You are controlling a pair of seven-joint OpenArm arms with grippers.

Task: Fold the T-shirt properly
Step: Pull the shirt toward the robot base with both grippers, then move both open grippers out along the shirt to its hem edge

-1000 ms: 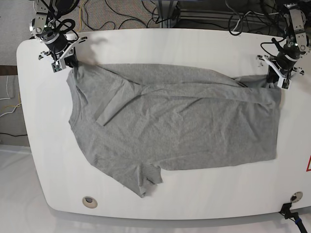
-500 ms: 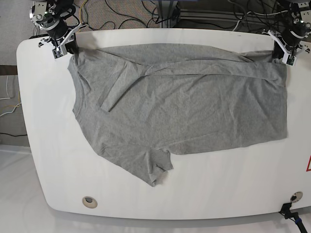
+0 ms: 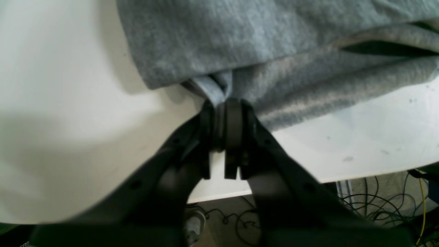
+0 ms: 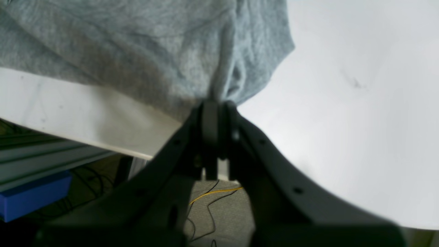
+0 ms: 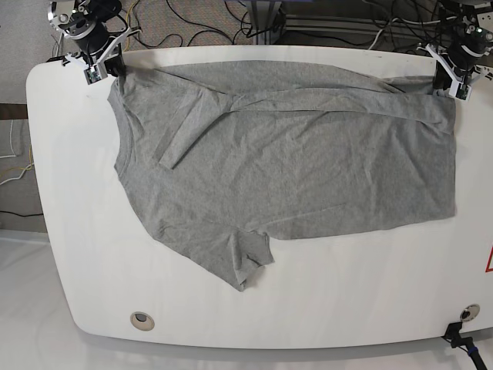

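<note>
The grey T-shirt lies spread across the white table, its neck side toward the left. One sleeve points toward the near edge and the other is folded over near the top left. My right gripper is shut on the far-left corner of the T-shirt, and the pinch sits just inside the table's far edge. At the far-right corner my left gripper is shut on a bunched hem of the T-shirt, with cloth squeezed between its fingertips.
Round grommet holes sit near the front edge at the left and the right. Cables cover the floor behind the table. A blue box lies under the table's edge. A red mark shows at the right border.
Both grippers have moved toward the table's far edge, dragging the T-shirt with them. The cloth has shifted back and stretched flatter along its far side.
</note>
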